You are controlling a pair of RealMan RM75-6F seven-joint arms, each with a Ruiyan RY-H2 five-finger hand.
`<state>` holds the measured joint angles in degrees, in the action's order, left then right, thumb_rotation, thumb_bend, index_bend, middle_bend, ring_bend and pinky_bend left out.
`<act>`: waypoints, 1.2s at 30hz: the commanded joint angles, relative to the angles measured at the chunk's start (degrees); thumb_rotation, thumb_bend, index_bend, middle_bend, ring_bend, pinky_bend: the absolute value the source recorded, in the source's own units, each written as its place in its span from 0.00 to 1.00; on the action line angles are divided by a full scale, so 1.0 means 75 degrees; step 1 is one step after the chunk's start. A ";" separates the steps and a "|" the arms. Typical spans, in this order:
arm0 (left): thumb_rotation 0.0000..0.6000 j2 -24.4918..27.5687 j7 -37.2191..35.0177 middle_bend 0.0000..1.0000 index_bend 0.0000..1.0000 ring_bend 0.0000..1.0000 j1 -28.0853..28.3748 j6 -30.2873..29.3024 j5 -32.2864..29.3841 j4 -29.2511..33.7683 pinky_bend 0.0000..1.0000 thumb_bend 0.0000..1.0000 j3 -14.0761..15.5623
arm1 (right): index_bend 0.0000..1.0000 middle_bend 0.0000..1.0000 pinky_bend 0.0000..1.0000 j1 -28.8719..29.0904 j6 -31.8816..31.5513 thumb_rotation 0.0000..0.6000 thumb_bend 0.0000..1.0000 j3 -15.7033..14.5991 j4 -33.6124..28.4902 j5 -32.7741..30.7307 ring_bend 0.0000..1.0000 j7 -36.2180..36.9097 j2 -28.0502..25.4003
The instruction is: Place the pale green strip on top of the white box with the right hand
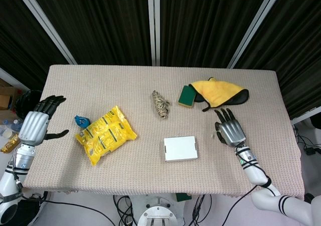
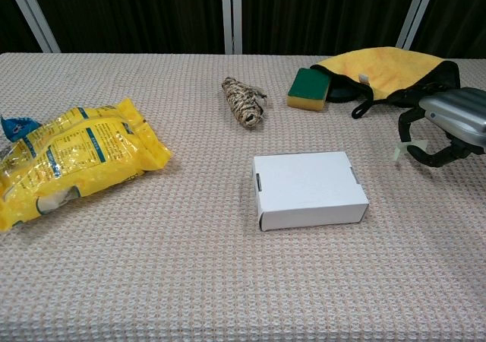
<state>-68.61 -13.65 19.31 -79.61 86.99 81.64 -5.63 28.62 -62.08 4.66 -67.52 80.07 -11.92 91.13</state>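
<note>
The white box lies flat near the table's front middle. My right hand hovers to its right, palm down. It pinches the small pale green strip between thumb and a finger, just above the cloth. The strip hangs a short way right of the box, apart from it. My left hand is at the table's left edge with fingers spread and holds nothing.
A yellow snack bag lies at the left with a blue item beside it. A twine roll, a green sponge and a yellow-and-black mitt sit behind the box.
</note>
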 commanded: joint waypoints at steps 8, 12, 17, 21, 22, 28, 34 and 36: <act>1.00 0.0130 -0.0071 0.13 0.15 0.09 -0.0174 -0.0201 -0.0146 -0.0006 0.17 0.00 -0.0076 | 0.60 0.05 0.00 0.0287 -0.0171 1.00 0.47 0.0106 -0.2232 0.0606 0.00 -0.0346 -0.1136; 1.00 0.0166 -0.0107 0.13 0.15 0.09 -0.0232 -0.0250 -0.0178 0.0002 0.17 0.00 -0.0088 | 0.60 0.05 0.00 0.0525 0.0203 1.00 0.47 0.0068 -0.3202 0.0661 0.00 -0.0759 -0.1455; 1.00 0.0162 -0.0172 0.13 0.15 0.09 -0.0247 -0.0218 -0.0175 -0.0028 0.17 0.00 -0.0078 | 0.60 0.05 0.00 0.0690 0.0744 1.00 0.46 -0.0043 -0.4027 0.0292 0.00 -0.1182 -0.1632; 1.00 0.0131 -0.0247 0.13 0.15 0.09 -0.0242 -0.0200 -0.0155 -0.0092 0.17 0.00 -0.0077 | 0.60 0.04 0.00 0.0762 0.1050 1.00 0.46 -0.0096 -0.4404 -0.0150 0.00 -0.1455 -0.1740; 1.00 0.0125 -0.0266 0.13 0.15 0.09 -0.0238 -0.0196 -0.0140 -0.0112 0.17 0.00 -0.0074 | 0.60 0.04 0.00 0.0787 0.1108 1.00 0.46 -0.0106 -0.4458 -0.0267 0.00 -0.1565 -0.1754; 1.00 0.0102 -0.0320 0.13 0.15 0.09 -0.0239 -0.0212 -0.0081 -0.0189 0.17 0.00 -0.0063 | 0.60 0.04 0.00 0.0918 0.1240 1.00 0.46 -0.0142 -0.4547 -0.0669 0.00 -0.2110 -0.1690; 1.00 0.0087 -0.0414 0.13 0.15 0.09 -0.0252 -0.0219 -0.0072 -0.0257 0.17 0.00 -0.0064 | 0.60 0.03 0.00 0.1081 0.1283 1.00 0.46 -0.0139 -0.4453 -0.0955 0.00 -0.2562 -0.1508; 1.00 0.0078 -0.0450 0.13 0.15 0.09 -0.0252 -0.0219 -0.0069 -0.0289 0.17 0.00 -0.0067 | 0.60 0.03 0.00 0.1139 0.1295 1.00 0.46 -0.0150 -0.4383 -0.1020 0.00 -0.2699 -0.1425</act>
<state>-68.00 -16.98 17.43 -81.26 86.46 79.52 -6.12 36.87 -52.47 3.58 -100.68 72.69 -31.76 80.10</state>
